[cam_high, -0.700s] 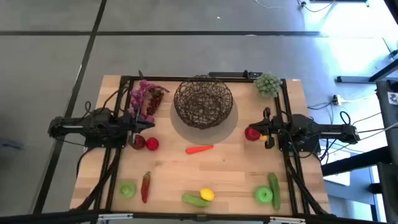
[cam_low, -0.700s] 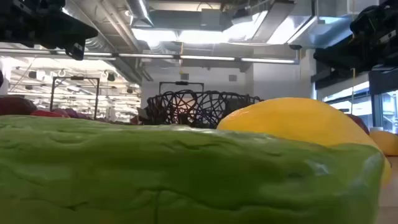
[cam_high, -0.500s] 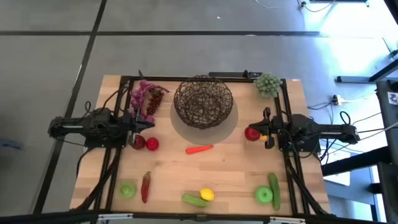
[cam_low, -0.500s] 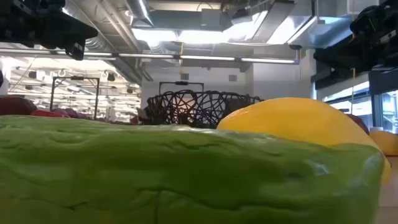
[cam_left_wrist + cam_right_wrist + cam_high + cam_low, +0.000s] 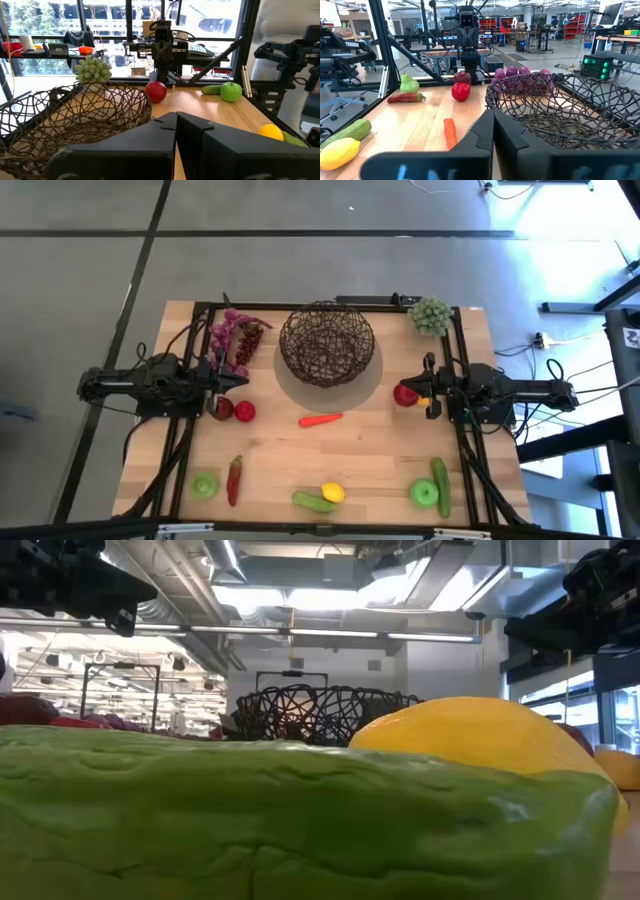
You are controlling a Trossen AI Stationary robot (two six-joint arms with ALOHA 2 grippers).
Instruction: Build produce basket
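The dark woven wire basket (image 5: 327, 345) stands at the table's far middle. Produce lies around it: purple grapes (image 5: 235, 338), two red apples (image 5: 233, 410) and a third red apple (image 5: 405, 394), an orange carrot (image 5: 321, 420), a red chilli (image 5: 234, 478), a green apple, a green pear, a lemon (image 5: 332, 493) and two cucumbers (image 5: 312, 501) (image 5: 441, 478). My left gripper (image 5: 232, 383) hovers shut at the left, between the grapes and the two apples. My right gripper (image 5: 426, 394) hovers shut at the right, beside the third red apple. Both grippers' fingers meet in the wrist views (image 5: 176, 117) (image 5: 493, 116).
A pale green bumpy cluster (image 5: 430, 315) sits at the far right corner. A dark frame (image 5: 200, 310) runs along the table's left, far and right sides. In the low view a cucumber (image 5: 250, 820) and the lemon (image 5: 480, 735) fill the foreground, with the basket (image 5: 320, 712) behind them.
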